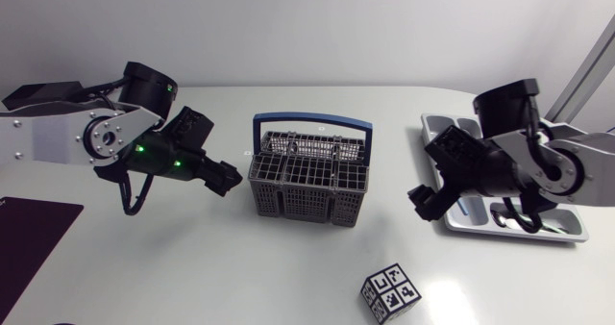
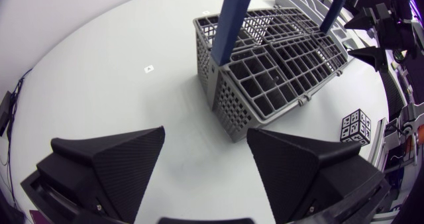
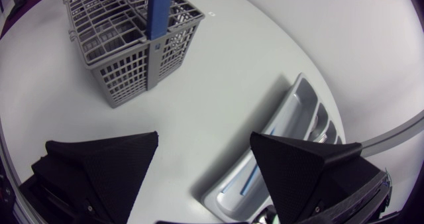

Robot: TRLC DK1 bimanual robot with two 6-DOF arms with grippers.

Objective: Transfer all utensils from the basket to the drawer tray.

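Pincer state: left pincer (image 1: 229,179) and right pincer (image 1: 420,202) both stand wide open, holding nothing. The grey cutlery basket (image 1: 307,183) sits upright at frame centre on the worktop (image 1: 288,277). Its long axis runs left-to-right, spanned by the blue handle (image 1: 312,119), mouth upward. The drawer tray (image 1: 437,125) lies at right, holding a blue-handled utensil (image 3: 246,181). Judged step: after the transfers. Next move: move the grippers to the basket's two ends, from the sides. No utensils remain in the basket.

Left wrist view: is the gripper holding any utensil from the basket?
No, the left gripper is open, with only bare table between its fingers, and the basket stands ahead of it.
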